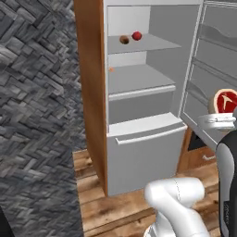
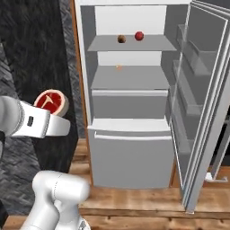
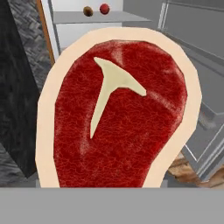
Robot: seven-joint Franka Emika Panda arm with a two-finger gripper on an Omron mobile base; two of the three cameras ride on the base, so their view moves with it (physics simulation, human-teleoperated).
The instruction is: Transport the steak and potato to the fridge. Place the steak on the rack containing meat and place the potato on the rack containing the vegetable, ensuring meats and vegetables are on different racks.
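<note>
Gripper (image 2: 57, 117) is clamped on steak (image 2: 52, 101), upright at frame left, so you can reach the meat (image 2: 119, 67) rack (image 2: 130, 78).

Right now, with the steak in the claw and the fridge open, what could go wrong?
1. The steak is held upright in the claw, out in front of the open fridge; it may slip before it gets there.
2. The potato and the vegetable sit on the top shelf; dropping the steak there would mix them.
3. The meat is large and easily knocked.
</note>
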